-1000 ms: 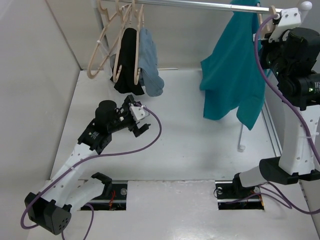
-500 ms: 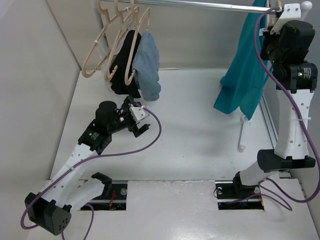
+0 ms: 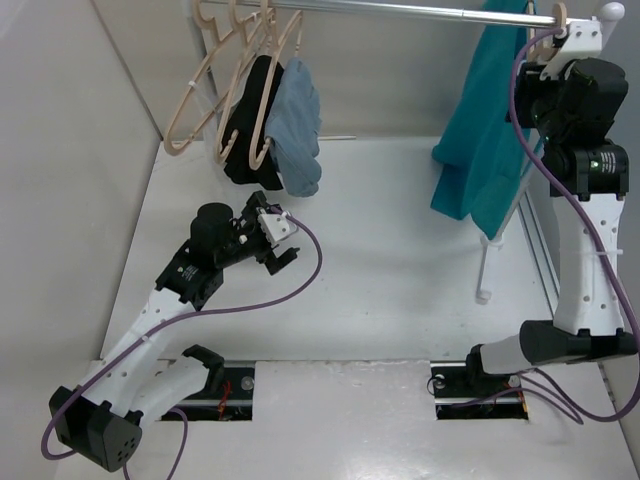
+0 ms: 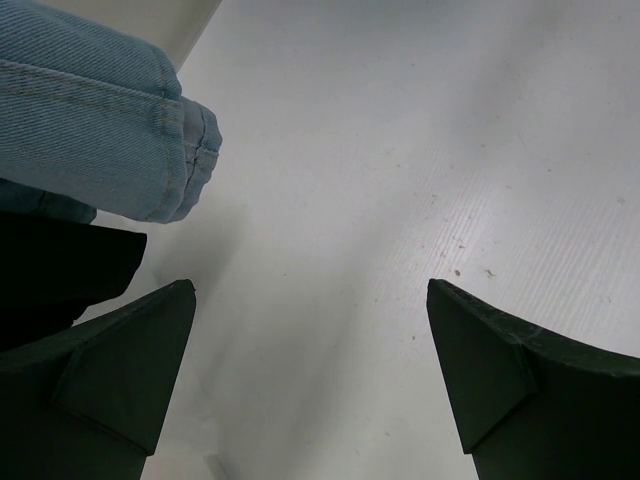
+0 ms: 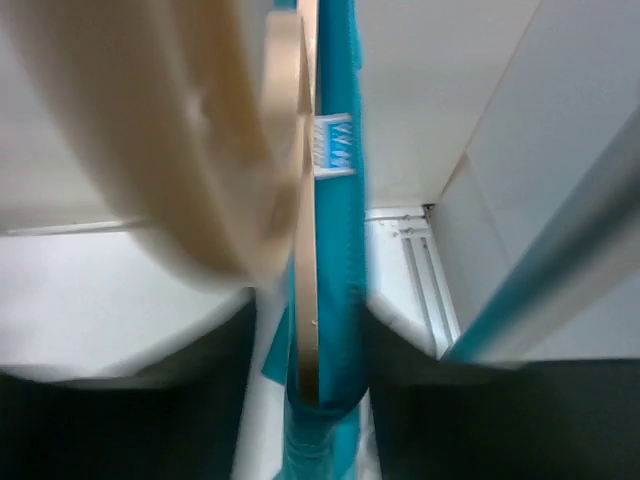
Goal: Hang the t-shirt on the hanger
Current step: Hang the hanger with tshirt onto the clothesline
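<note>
The teal t-shirt [image 3: 488,150] hangs at the right end of the rail, draped over the pale wooden hanger [image 5: 307,250], and it clears the table. In the right wrist view the hanger and the t-shirt [image 5: 340,260], with its white neck label [image 5: 333,145], run edge-on between my jaws. My right gripper [image 5: 310,330] stands open around them, with a gap on the left side. In the top view the right gripper [image 3: 548,50] sits just under the rail. My left gripper [image 3: 288,240] hovers open over the table with nothing in it, as the left wrist view [image 4: 310,330] confirms.
A metal rail [image 3: 400,10] spans the back. At its left hang several bare hangers [image 3: 195,95], a black garment [image 3: 248,120] and a grey-blue garment [image 3: 298,130], close above the left gripper. A thin white rod [image 3: 483,268] stands on the table under the t-shirt. Side walls close in.
The right arm shifted a little and sank slightly near the rail's end, and the shirt turned a little. The right jaws have parted. The left arm stayed still.
</note>
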Motion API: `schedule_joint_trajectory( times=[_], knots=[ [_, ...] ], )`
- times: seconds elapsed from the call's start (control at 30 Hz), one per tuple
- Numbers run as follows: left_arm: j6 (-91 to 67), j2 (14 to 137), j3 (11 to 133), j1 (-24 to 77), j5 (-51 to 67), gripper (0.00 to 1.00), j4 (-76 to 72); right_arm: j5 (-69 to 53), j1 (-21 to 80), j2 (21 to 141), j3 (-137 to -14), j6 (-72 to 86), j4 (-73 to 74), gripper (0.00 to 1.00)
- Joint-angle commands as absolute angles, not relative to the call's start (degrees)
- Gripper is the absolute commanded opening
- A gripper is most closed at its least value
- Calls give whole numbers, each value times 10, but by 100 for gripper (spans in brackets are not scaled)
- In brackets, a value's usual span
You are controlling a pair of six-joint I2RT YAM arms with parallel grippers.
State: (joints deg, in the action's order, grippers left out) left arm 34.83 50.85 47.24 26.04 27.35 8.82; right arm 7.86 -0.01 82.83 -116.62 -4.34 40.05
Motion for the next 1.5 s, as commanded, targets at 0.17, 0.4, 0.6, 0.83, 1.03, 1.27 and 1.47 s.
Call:
schedule_joint_trajectory(
  times=[0.17,0.4,0.6,0.83,1.03,1.27,1.47],
  knots=[
    [330,502,461,261,291,100,68,122,27,748,-1125,-93,435,99],
    [325,502,467,261,303,100,85,268,120,656,-1107,-192,408,99],
    [336,502,472,261,292,100,111,302,183,610,-1107,-249,356,99],
    [320,483,459,261,237,100,116,14,258,593,-1004,-300,320,99],
    [253,441,404,221,166,100,91,6,431,624,-774,-228,258,99],
    [200,382,309,210,55,100,41,92,519,549,-413,-47,-1,99],
    [194,375,287,197,61,100,16,85,525,548,-251,-14,-113,99]
  ],
)
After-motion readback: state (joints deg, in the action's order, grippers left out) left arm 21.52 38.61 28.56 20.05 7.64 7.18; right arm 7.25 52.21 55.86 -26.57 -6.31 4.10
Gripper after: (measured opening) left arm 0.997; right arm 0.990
